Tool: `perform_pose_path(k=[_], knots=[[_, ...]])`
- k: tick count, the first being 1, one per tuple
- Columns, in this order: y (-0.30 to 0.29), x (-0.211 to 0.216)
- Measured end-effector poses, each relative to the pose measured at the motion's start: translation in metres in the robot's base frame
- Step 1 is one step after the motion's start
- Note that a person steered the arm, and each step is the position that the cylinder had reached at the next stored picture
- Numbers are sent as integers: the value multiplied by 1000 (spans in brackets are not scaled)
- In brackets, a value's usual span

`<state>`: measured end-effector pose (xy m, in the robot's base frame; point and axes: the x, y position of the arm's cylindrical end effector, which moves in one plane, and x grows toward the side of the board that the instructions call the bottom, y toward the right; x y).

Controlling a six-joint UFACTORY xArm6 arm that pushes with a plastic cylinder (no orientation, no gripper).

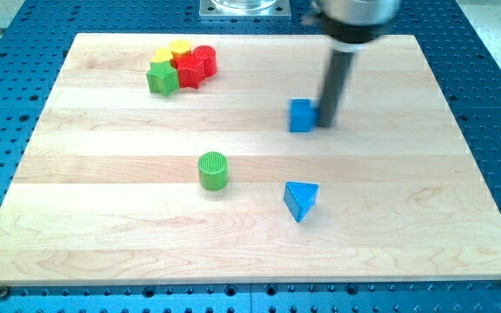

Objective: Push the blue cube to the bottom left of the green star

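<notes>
The blue cube (pixel 300 115) sits on the wooden board right of centre, in the upper half. My tip (pixel 326 123) stands right against the cube's right side. The green star (pixel 162 78) lies near the view's top left, packed into a cluster with other blocks. The cube is far to the right of the star and a little lower.
Beside the green star sit a yellow block (pixel 179 49), a red cylinder (pixel 203 60) and a red block (pixel 188 71). A green cylinder (pixel 213 169) stands near the board's middle. A blue triangular block (pixel 300 199) lies below the cube. The board (pixel 76 217) rests on a blue perforated table.
</notes>
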<state>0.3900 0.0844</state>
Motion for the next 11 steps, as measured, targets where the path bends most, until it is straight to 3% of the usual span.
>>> perform_pose_path(k=[1, 2, 4, 5, 6, 8, 9, 10, 11], knots=[[-25, -11], [-162, -8], [-151, 65], [-177, 16], [-249, 2], [-308, 53], [-281, -11], [-296, -52], [-354, -35]])
